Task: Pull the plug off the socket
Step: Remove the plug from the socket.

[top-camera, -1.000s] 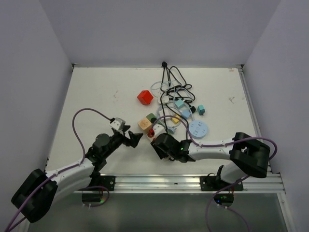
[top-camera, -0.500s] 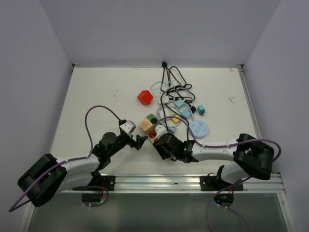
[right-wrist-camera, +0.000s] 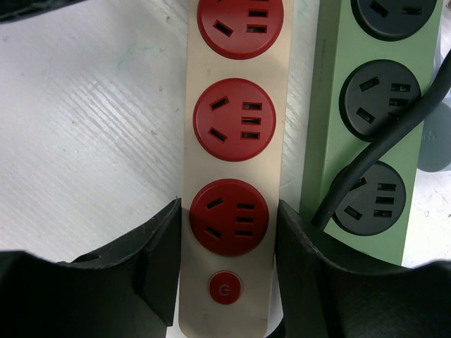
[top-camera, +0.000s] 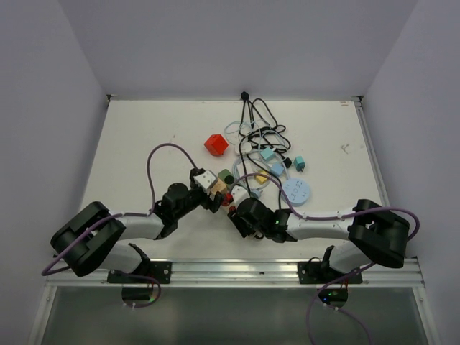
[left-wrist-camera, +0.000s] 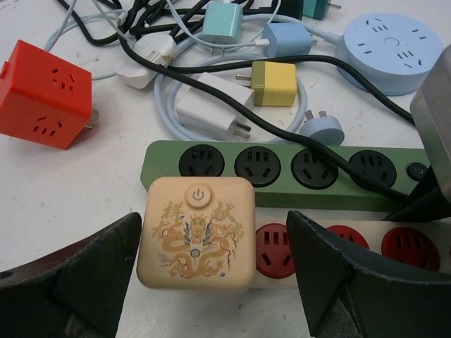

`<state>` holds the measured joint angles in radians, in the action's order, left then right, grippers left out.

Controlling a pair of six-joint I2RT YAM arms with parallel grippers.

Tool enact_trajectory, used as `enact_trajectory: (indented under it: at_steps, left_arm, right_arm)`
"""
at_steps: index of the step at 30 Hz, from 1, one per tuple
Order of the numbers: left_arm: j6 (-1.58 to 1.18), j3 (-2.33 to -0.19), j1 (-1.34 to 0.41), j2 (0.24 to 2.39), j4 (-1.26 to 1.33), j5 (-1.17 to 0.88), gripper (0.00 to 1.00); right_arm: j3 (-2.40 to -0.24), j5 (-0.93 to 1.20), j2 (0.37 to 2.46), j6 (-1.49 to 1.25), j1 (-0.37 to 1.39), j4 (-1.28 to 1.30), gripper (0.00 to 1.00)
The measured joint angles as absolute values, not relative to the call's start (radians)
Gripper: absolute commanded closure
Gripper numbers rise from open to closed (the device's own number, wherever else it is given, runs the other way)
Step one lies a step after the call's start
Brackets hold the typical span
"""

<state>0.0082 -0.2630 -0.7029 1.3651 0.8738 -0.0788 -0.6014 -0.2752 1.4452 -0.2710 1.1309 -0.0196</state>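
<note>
The plug is a beige cube with a gold dragon print (left-wrist-camera: 196,232), seated on the end of a cream power strip with red sockets (left-wrist-camera: 331,243). My left gripper (left-wrist-camera: 211,285) is open, its jaws standing on either side of the cube; the left finger (left-wrist-camera: 77,282) is close against it and the right finger (left-wrist-camera: 352,282) stands apart over the red sockets. My right gripper (right-wrist-camera: 229,257) is shut on the strip (right-wrist-camera: 236,141) at its switch end, fingers (right-wrist-camera: 151,260) pressing both sides. In the top view the left gripper (top-camera: 213,195) meets the right gripper (top-camera: 241,210) at the strip (top-camera: 231,195).
A green power strip (left-wrist-camera: 282,169) with a black cable lying across it is right behind the cream one, also in the right wrist view (right-wrist-camera: 373,105). A red cube socket (top-camera: 215,144), a round blue socket (top-camera: 295,192), small chargers and tangled cables (top-camera: 259,129) lie beyond.
My left arm has swung right and forward, from beside the strip to having its open jaws around the beige cube. The right gripper has stayed on the strip.
</note>
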Motion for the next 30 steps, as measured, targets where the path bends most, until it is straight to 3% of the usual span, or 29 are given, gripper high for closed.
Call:
enact_trajectory:
  at_steps: [5, 10, 15, 21, 24, 30]
  left_arm:
    - [0.03, -0.294, -0.702, 1.399, 0.871, -0.083, 0.31]
    - [0.048, -0.309, -0.702, 1.426, 0.869, -0.075, 0.31]
    - [0.049, -0.309, -0.704, 1.437, 0.863, -0.075, 0.23]
    - [0.048, -0.313, -0.704, 1.464, 0.819, -0.064, 0.27]
    - [0.045, -0.325, -0.704, 1.48, 0.791, -0.048, 0.36]
    - [0.037, -0.326, -0.707, 1.478, 0.788, -0.039, 0.79]
  right_arm:
    - [-0.599, -0.268, 1.444, -0.264, 1.13, -0.024, 1.0]
    - [-0.59, -0.26, 1.437, -0.264, 1.126, -0.033, 1.0]
    - [-0.587, -0.254, 1.435, -0.26, 1.124, -0.039, 1.0]
    - [-0.584, -0.243, 1.433, -0.254, 1.121, -0.041, 1.0]
    - [-0.583, -0.242, 1.433, -0.253, 1.121, -0.042, 1.0]
    - [-0.583, -0.24, 1.433, -0.253, 1.12, -0.043, 1.0]
